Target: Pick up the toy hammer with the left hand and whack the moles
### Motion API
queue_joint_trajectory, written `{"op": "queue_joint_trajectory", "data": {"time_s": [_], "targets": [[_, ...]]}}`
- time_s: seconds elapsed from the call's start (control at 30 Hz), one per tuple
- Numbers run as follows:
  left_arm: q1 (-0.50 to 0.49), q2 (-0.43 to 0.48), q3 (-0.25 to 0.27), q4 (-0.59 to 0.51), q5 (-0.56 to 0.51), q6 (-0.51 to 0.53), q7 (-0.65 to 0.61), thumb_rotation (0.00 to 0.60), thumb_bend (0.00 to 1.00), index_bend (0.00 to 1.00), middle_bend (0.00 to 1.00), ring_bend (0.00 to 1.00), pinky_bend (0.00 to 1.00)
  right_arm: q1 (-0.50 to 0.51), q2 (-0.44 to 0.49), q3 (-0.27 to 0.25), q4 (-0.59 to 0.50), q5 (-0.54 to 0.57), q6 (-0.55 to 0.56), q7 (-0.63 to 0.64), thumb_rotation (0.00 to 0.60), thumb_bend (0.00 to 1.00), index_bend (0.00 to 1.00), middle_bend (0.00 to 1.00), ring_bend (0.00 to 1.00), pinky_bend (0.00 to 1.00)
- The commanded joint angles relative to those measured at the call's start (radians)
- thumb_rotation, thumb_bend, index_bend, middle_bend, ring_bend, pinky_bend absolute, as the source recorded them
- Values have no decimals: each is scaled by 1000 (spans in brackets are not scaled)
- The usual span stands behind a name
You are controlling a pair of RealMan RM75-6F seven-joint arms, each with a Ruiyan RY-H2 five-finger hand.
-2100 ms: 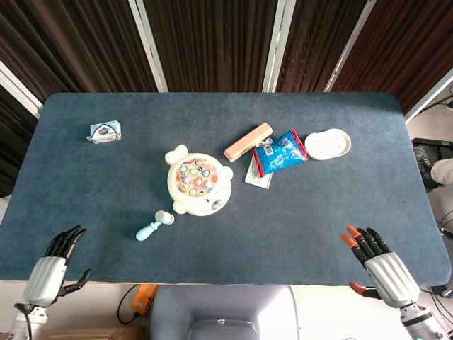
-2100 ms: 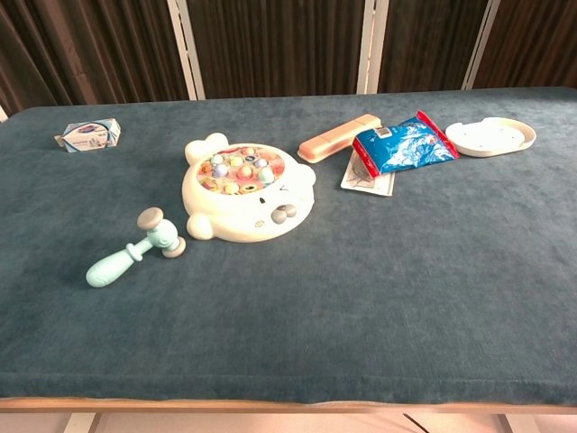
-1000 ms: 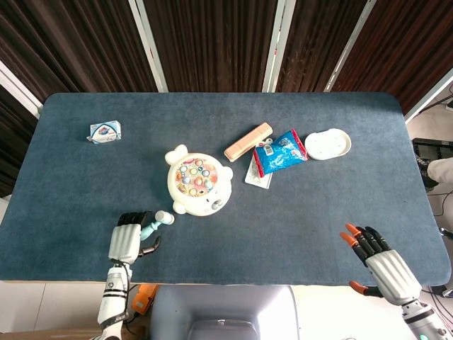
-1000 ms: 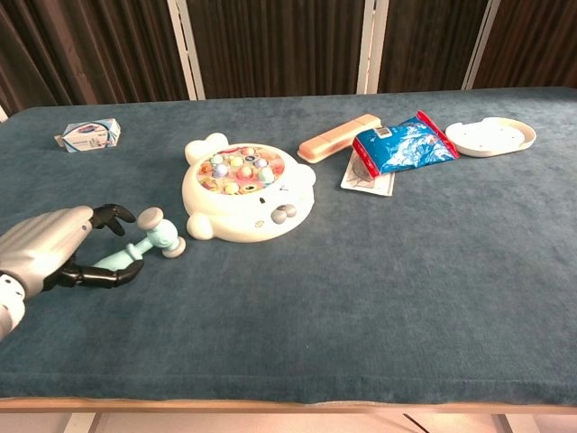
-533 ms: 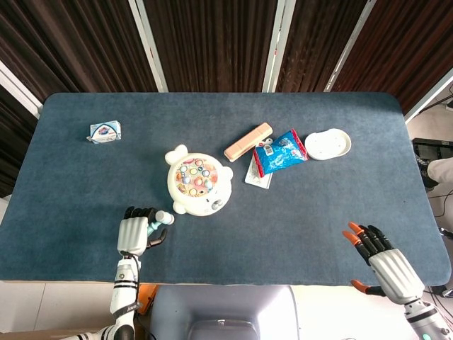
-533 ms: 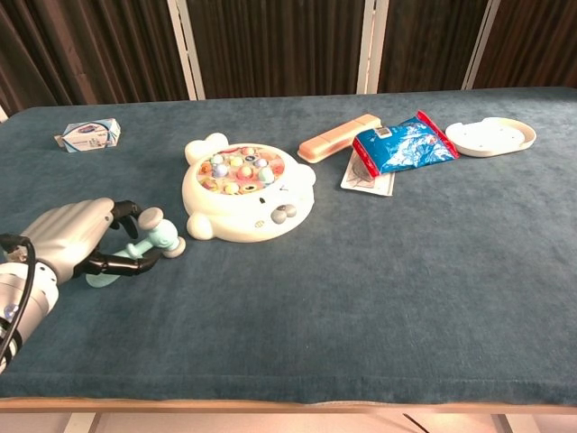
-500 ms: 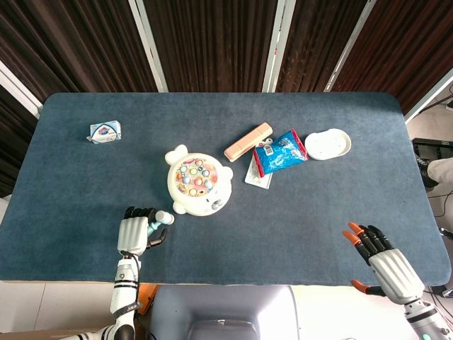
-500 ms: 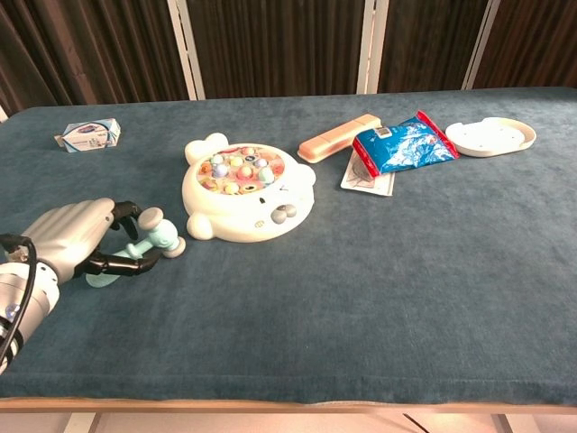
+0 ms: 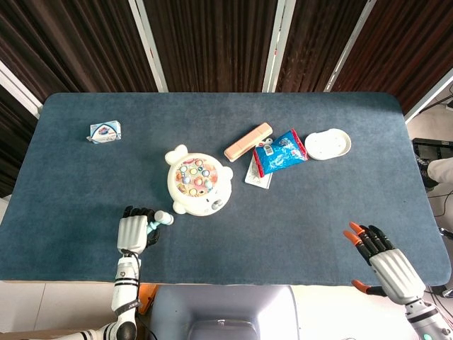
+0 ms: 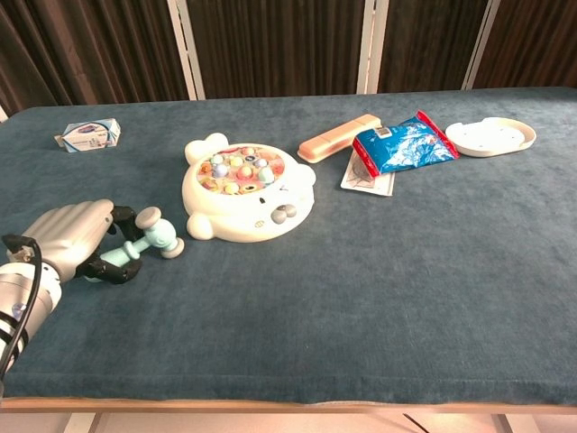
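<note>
A: Two hands on the list. Item one, left hand (image 10: 68, 236): fingers curled over the handle of the toy hammer (image 10: 149, 236), which lies on the table (image 10: 379, 298) just left of the mole game (image 10: 248, 190). It is not lifted but resting on the cloth.

B: Grip quality?

A: Closed around the handle, thumb tucked under; the hammer's head sticks out past the fingers toward the game. In the head view the left hand (image 9: 133, 229) covers part of the handle, leaving the head and upper handle of the toy hammer (image 9: 161, 219) showing.

B: Item two?

A: Right hand (image 9: 382, 262): fingers spread, holding nothing, at the near right corner, well apart from everything.

B: Risks to log?

A: My judgement: the handle looks smooth and tapered, so a loose wrap could let it twist or slip on the lift. The head sits near the game's rim; a careless raise could knock the toy sideways. A swing with the head rolled off-axis would miss the small moles (image 10: 236, 169).
</note>
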Motion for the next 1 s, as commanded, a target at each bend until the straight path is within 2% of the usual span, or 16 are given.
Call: {"op": "queue_joint_trajectory", "data": {"time_s": [0.03, 1.0], "targets": [[-1, -2, -2, 4, 0, 2, -8, 600, 367, 434, 358, 284, 180, 0, 0, 0, -1, -1, 0, 0, 600, 199, 0, 0, 0, 0], [-20, 23, -3, -22, 4, -12, -58, 600, 356, 446, 386, 307, 179, 1, -3, 3, -1, 7, -5, -9, 600, 199, 0, 0, 0, 0]]}}
